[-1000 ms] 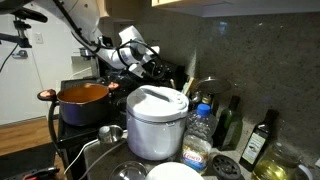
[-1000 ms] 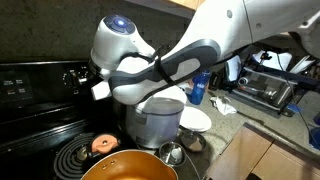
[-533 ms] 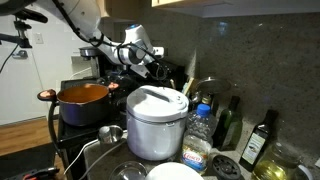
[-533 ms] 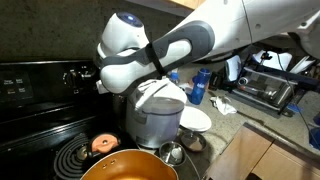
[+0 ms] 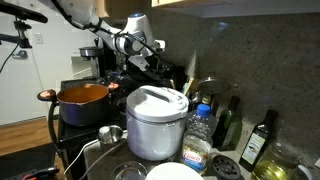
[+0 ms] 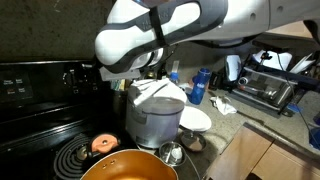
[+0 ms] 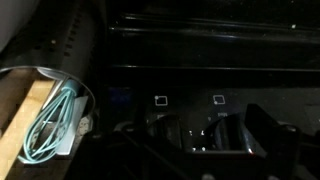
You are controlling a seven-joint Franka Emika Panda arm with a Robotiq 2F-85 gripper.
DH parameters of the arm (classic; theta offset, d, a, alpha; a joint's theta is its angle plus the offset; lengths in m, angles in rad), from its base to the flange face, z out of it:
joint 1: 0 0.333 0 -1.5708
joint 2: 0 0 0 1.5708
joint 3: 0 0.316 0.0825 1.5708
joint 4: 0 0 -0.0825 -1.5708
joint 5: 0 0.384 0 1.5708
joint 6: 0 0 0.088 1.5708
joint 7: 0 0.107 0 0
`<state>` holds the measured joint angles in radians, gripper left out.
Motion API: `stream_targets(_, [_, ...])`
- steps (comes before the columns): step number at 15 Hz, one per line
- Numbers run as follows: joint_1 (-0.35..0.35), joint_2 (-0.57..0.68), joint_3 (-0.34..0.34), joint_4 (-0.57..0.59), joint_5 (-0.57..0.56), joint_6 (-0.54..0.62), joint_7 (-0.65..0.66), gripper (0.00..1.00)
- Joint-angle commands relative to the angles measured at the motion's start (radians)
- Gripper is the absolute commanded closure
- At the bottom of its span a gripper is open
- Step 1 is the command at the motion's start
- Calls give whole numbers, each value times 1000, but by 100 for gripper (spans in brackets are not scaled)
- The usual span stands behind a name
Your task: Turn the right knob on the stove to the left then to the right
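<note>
"Crisco" can be read on the oil bottle; labels on the other bottles and marks on the stove panel are too blurred.

The white arm stretches over the stove, wrist bent down; in an exterior view the dark gripper hangs by its rear section, its jaws too dark to read

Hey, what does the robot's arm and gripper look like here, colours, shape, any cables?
The arm is glossy white, built of fat rounded segments, with a black band, possibly a cable, crossing its casing. In an exterior view the gripper looks black and blocky beyond a greyish wrist. No markings on the arm are readable.
</note>
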<state>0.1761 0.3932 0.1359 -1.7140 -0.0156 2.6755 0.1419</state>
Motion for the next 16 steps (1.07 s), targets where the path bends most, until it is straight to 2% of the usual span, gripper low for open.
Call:
stream_targets(1, [1,-72,37,-21,73,-139,-24,0])
stream_targets(4, [9,-97,49,-14,105,-248,-11,0])
stream_targets(9, [22,-123,48,-17,117,-354,5,0])
stream_targets(10, [-3,-115,42,2,130,-377,-39,0])
stream_targets(16, [0,-96,21,3,100,-347,-21,0])
